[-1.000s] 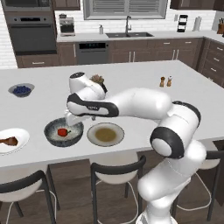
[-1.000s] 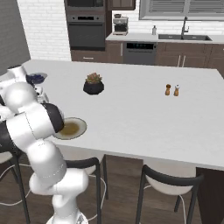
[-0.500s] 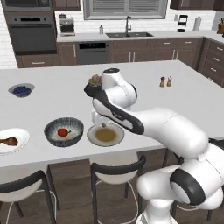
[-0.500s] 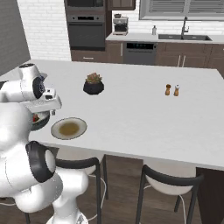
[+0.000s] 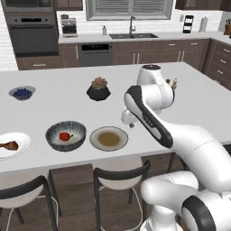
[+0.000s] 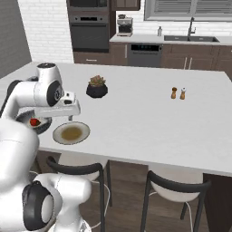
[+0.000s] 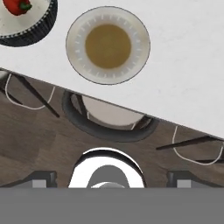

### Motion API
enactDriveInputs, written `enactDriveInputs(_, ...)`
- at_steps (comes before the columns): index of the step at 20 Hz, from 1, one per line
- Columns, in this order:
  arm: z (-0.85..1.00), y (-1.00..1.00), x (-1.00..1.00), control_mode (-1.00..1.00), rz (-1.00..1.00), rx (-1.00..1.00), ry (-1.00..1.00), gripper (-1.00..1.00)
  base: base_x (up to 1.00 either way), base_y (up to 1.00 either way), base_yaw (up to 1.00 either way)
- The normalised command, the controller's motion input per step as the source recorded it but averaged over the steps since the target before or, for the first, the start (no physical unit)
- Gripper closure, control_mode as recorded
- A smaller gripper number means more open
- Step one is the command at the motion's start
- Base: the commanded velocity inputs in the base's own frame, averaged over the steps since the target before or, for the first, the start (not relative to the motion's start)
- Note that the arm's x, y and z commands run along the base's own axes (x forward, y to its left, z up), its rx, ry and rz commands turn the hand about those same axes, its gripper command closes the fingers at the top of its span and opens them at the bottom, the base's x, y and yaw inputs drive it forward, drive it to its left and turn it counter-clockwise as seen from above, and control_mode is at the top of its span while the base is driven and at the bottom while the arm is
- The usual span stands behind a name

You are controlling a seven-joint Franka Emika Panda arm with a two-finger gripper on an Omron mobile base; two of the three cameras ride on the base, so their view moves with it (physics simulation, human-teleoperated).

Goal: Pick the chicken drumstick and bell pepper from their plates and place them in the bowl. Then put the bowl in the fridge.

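The red bell pepper (image 5: 66,135) lies inside the dark speckled bowl (image 5: 53,138) near the counter's front edge; the hand view has the bowl (image 7: 41,27) and pepper (image 7: 17,6) at top left. Left of the bowl, the chicken drumstick (image 5: 9,145) rests on the white plate (image 5: 22,139). The beige plate (image 5: 108,138) with the tan centre sits bare to the bowl's right. My gripper (image 5: 130,122) hangs open and empty above the beige plate (image 7: 108,45) and the counter edge, its fingertips (image 7: 43,177) wide apart. The fridge is out of view.
A black plant pot (image 5: 98,89) stands mid-counter, and a small bowl of blueberries (image 5: 21,93) sits far left. Salt and pepper shakers (image 6: 178,93) are on the right. Bar stools (image 5: 119,173) line the counter's front edge below my hand.
My arm has swung away from the bowl to the right and risen, ending above the beige plate. The pepper stays in the bowl. The jaws stay open.
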Motion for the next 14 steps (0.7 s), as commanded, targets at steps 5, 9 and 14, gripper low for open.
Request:
enactDriveInputs(5, -0.32, -0.77, -0.04, -1.0, -0.12, 0.04, -0.04, -1.0, 0.0, 0.0, 0.0)
enactDriveInputs(9, -0.13, -0.12, -0.08, 1.0, -0.05, 0.07, -0.01, -1.0, -0.27, 0.29, -0.04)
enactDriveInputs(14, 0.0, 0.0, 0.0, 1.0, 0.0, 0.0, 0.0, -1.0, -0.46, 1.0, -0.12)
